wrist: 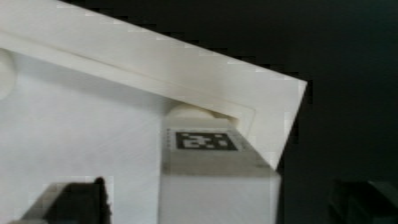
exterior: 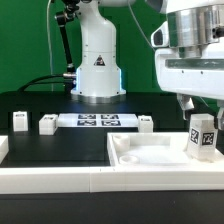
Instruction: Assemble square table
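The square table's white top (exterior: pixel 150 158) lies flat at the exterior view's lower right, recessed face up. A white leg (exterior: pixel 202 135) with a black-and-white tag stands upright at the top's corner on the right. My gripper (exterior: pixel 200 108) hangs right over that leg. In the wrist view the leg (wrist: pixel 210 150) runs between my dark fingers (wrist: pixel 71 200), with white table top showing in the gap beside it. The gripper (wrist: pixel 217 197) is open and straddles the leg without holding it. Three more small white legs (exterior: pixel 47 124) lie on the black table, further back.
The marker board (exterior: pixel 97 121) lies flat in front of the robot's base (exterior: pixel 97 70). A leg (exterior: pixel 19 121) lies to its left and another (exterior: pixel 145 123) to its right. A long white rail (exterior: pixel 50 172) borders the black board along the front.
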`<state>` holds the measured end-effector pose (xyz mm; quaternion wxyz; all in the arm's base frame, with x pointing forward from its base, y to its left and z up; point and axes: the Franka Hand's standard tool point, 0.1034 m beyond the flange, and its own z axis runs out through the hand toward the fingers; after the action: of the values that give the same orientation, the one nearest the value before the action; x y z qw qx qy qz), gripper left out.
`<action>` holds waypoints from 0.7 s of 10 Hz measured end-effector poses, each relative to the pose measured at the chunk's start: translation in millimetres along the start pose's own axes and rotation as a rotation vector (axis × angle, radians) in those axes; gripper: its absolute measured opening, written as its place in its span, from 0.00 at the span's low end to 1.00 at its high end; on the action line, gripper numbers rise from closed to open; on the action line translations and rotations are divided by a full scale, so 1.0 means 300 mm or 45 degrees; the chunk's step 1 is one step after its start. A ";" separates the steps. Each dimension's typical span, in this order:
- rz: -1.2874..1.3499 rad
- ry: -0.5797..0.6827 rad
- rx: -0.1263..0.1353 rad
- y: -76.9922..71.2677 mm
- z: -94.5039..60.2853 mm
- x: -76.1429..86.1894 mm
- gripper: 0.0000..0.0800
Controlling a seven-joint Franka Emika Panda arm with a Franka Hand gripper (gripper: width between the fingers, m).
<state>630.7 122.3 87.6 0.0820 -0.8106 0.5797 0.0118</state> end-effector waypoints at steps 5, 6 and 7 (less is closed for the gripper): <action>-0.582 -0.002 -0.007 -0.006 0.004 -0.027 0.81; -0.690 -0.002 -0.008 -0.005 0.004 -0.026 0.81; -0.748 -0.002 -0.008 -0.005 0.004 -0.026 0.81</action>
<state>629.7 130.3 87.4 0.0800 -0.9439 0.3202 -0.0100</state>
